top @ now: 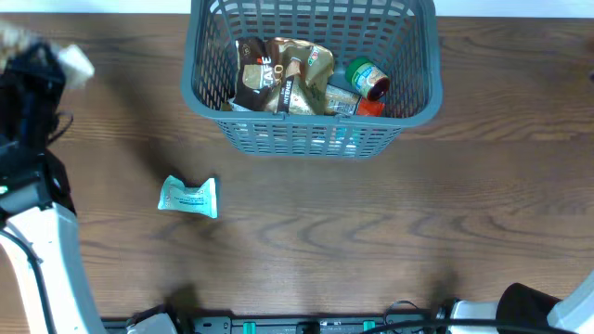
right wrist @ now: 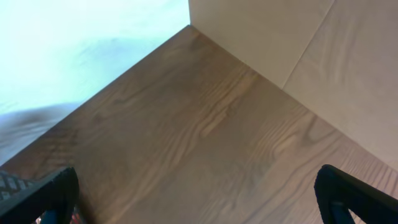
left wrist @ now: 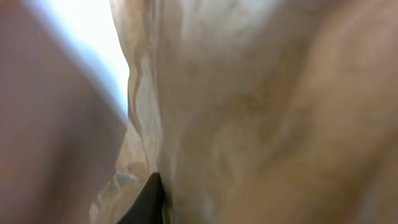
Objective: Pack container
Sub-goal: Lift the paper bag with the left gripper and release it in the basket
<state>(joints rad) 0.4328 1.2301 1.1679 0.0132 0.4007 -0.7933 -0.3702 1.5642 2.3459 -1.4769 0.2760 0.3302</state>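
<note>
The container (top: pixel 311 139), a dark grey lattice basket, stands at the far middle of the table. It holds a dark coffee packet (top: pixel 255 74), a gold crumpled packet (top: pixel 306 79) and a green-lidded jar (top: pixel 367 76). A teal packet (top: pixel 188 197) lies flat on the table in front of it to the left. My left gripper (top: pixel 45 63) is raised at the far left and shut on a pale beige packet (top: pixel 76 63), which fills the left wrist view (left wrist: pixel 261 106). My right gripper (right wrist: pixel 199 193) is open and empty over bare table.
The right arm's base (top: pixel 557 311) sits at the near right edge. The left arm (top: pixel 37 232) runs along the left edge. A beige wall (right wrist: pixel 292 43) stands beyond the table's corner in the right wrist view.
</note>
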